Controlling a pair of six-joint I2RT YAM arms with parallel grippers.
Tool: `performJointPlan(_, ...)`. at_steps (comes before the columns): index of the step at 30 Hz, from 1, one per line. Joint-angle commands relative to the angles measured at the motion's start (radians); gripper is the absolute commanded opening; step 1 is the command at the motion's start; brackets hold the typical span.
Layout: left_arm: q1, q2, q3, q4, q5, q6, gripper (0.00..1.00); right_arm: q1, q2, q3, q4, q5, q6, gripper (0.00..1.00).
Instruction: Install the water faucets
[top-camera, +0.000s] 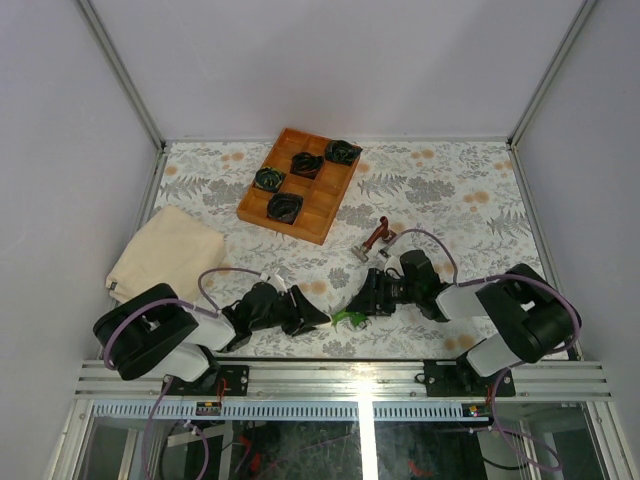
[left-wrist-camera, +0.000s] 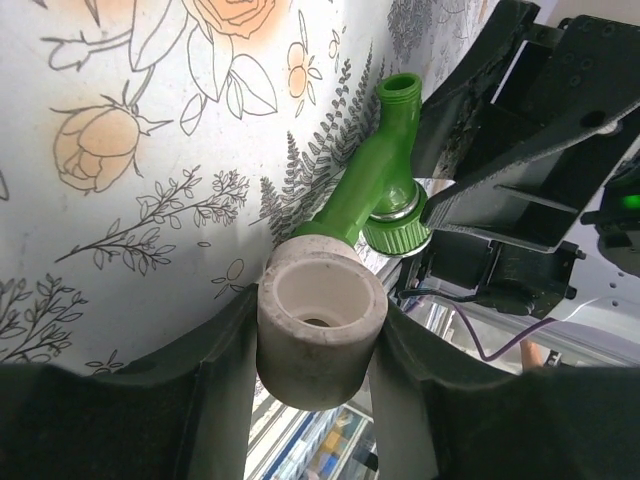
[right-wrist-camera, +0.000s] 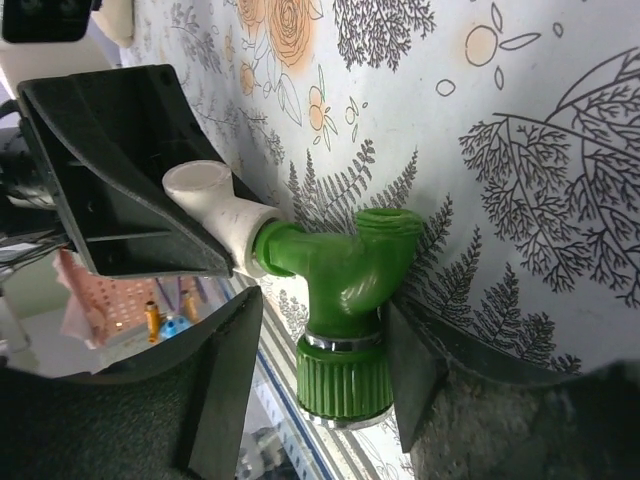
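Floral tablecloth (top-camera: 450, 200) covers the whole work surface, and the action sits at its near edge between the two arms. On the left, the left gripper (top-camera: 310, 316) is clenched on a short white fitting (left-wrist-camera: 320, 330), with one finger pressed against each side of its barrel and its open end facing the wrist camera. The green faucet (right-wrist-camera: 345, 275) is joined by its stem to that fitting and juts out toward the right arm, held off the cloth.

It looks like light, rigid moulded plastic. The glossy body would probably slip under the pads, so the ribbed collar at its base is the better place to hold and turn it. Its threads could cross if forced.

The right gripper (top-camera: 372, 298) straddles that collar. One finger seems to touch it and a slim gap shows at the other, so a firm pinch cannot be confirmed.

Further right and back, the red-brown faucet (top-camera: 376, 238) lies on the cloth apart from both grippers. Its silvery end suggests it is a little heavier.
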Motion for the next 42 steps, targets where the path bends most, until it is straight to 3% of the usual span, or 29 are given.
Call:
performJointPlan(1,-0.008,0.041,0.005,0.127,-0.033,-0.021,0.00,0.001,0.095,-0.041,0.174,-0.079,0.087,0.57)
performJointPlan(5,-0.008,0.057,0.007,0.138,-0.038,-0.025,0.00,0.002,0.121,-0.036,0.227,-0.110,0.092,0.55)
performJointPlan(14,-0.009,0.074,0.031,0.119,-0.043,-0.012,0.00,0.012,0.154,0.022,0.141,-0.071,0.074,0.52)
performJointPlan(19,-0.007,0.074,0.031,0.116,-0.045,-0.010,0.00,0.034,0.200,0.035,0.191,-0.048,0.135,0.42)
performJointPlan(23,-0.005,0.055,0.033,0.091,-0.059,-0.004,0.00,0.061,0.144,0.018,0.156,0.031,0.101,0.30)
performJointPlan(28,-0.001,0.020,0.028,0.063,-0.071,0.004,0.00,0.144,-0.074,-0.061,0.069,0.267,0.037,0.25)
performJointPlan(31,0.000,0.003,0.033,0.058,-0.069,0.009,0.00,0.253,-0.224,-0.082,-0.031,0.513,0.003,0.22)
performJointPlan(34,0.000,-0.012,0.042,0.053,-0.058,0.016,0.00,0.330,-0.366,-0.070,-0.152,0.796,-0.066,0.25)
performJointPlan(38,-0.001,-0.030,0.045,0.036,-0.062,0.020,0.00,0.360,-0.458,-0.086,-0.189,0.911,-0.144,0.28)
performJointPlan(42,0.002,-0.044,0.045,0.021,-0.069,0.022,0.00,0.402,-0.441,-0.089,-0.246,0.923,-0.203,0.33)
